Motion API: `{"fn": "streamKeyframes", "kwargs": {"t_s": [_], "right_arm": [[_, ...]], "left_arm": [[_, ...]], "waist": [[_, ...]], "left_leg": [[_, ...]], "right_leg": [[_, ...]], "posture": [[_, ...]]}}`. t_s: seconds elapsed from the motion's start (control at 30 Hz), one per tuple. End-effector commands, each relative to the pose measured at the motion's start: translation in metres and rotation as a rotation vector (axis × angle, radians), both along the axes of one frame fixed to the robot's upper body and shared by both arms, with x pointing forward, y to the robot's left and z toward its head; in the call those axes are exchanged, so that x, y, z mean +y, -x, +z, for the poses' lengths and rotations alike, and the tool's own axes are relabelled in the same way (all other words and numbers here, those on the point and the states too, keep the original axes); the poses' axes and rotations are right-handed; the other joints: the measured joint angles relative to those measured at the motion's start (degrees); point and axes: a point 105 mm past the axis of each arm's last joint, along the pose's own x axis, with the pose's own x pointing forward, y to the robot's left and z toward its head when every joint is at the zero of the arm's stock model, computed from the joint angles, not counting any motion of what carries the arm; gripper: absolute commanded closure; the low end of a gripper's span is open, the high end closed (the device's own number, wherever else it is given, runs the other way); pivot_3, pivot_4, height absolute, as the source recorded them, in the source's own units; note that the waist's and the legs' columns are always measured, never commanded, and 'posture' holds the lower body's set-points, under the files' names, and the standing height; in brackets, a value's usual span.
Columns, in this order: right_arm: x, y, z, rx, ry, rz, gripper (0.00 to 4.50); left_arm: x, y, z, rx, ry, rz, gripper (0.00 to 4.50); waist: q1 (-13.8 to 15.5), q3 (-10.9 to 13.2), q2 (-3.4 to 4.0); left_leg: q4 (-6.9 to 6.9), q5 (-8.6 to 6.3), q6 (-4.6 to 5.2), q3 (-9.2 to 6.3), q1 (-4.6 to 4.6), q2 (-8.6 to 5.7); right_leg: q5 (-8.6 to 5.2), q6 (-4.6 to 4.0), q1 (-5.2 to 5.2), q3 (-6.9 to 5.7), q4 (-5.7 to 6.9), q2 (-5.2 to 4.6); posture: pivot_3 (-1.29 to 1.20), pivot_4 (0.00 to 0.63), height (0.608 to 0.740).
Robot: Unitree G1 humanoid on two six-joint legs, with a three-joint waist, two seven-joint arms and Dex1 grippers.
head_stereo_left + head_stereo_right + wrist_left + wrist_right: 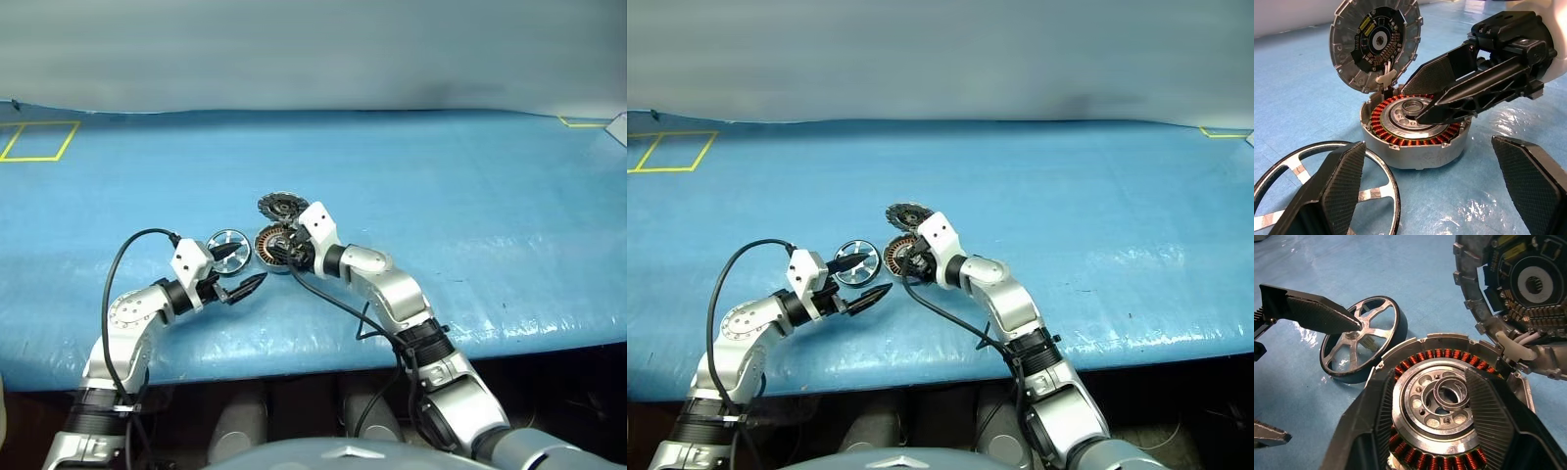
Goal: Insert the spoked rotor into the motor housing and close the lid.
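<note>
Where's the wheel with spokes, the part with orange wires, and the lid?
Rotor (pixel 1362 336), right wrist view: on its hub.
Housing (pixel 1415 134), left wrist view: on the copper windings.
Lid (pixel 1376 41), left wrist view: on its dark inner face.

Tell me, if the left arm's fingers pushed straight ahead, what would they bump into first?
Probably the motor housing with its copper windings, dead ahead between the open left fingers; the right fingers hover just over it.
</note>
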Motion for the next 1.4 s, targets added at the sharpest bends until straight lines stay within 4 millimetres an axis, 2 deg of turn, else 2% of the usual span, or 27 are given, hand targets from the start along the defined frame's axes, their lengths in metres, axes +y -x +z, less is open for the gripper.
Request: {"fn": "streamKeyframes", "kwargs": {"t_s": [0.03,0.13,0.23,0.27,0.6,0.87,1.4], "right_arm": [[0.0,-0.005,0.014,-0.038,-0.041,-0.025,3.33],[-0.002,-0.008,0.014,-0.038,-0.044,-0.044,4.27],[-0.002,-0.01,0.015,-0.039,-0.047,-0.05,4.27],[-0.003,-0.01,0.015,-0.039,-0.047,-0.053,4.39],[-0.006,-0.019,0.01,-0.046,-0.025,-0.1,4.39],[0.003,-0.006,0.007,-0.038,-0.015,-0.038,4.39],[0.008,0.008,-0.004,-0.022,0.015,-0.004,4.39]], "left_arm": [[-0.001,-0.002,0.007,-0.04,-0.001,-0.004,0.0],[-0.001,-0.001,0.007,-0.039,-0.002,-0.002,0.0],[-0.001,0.0,0.005,-0.036,-0.004,0.0,0.0],[-0.001,0.0,0.005,-0.035,-0.005,0.001,0.0],[-0.001,0.0,0.003,-0.033,-0.009,0.007,0.0],[0.0,0.0,0.003,-0.035,-0.009,0.012,0.0],[0.0,-0.001,0.004,-0.042,-0.011,0.01,0.0]], "waist": [[0.0,0.0,0.0],[-0.01,0.0,0.0],[-0.01,0.0,0.0],[-0.03,0.0,0.0],[-0.27,0.0,0.0],[-0.51,0.0,0.0],[-0.89,0.0,0.01]], "left_leg": [[0.0,0.0,0.0,0.0,0.0,0.0],[0.0,0.0,0.0,0.0,0.0,0.0],[0.0,0.0,0.0,0.0,0.0,0.0],[0.0,0.0,0.0,0.0,0.0,0.0],[0.0,0.0,0.0,0.0,0.0,0.0],[0.0,0.0,0.0,0.0,0.0,0.0],[0.0,0.0,0.0,-0.01,0.02,0.01]], "right_leg": [[0.0,0.0,0.0,0.0,0.0,0.0],[0.0,0.0,0.0,0.0,0.0,0.0],[0.0,0.0,0.0,0.0,0.0,0.0],[0.0,0.0,0.0,0.0,0.0,0.0],[0.01,0.0,0.0,0.0,0.0,0.0],[0.02,0.02,0.0,0.0,0.0,0.01],[0.01,0.0,0.0,0.0,0.01,0.01]], "posture": [[0.0,0.15,0.74],[0.0,0.15,0.74],[0.0,0.15,0.74],[0.0,0.15,0.74],[0.0,0.15,0.74],[0.0,0.15,0.74],[0.0,0.15,0.74]]}}
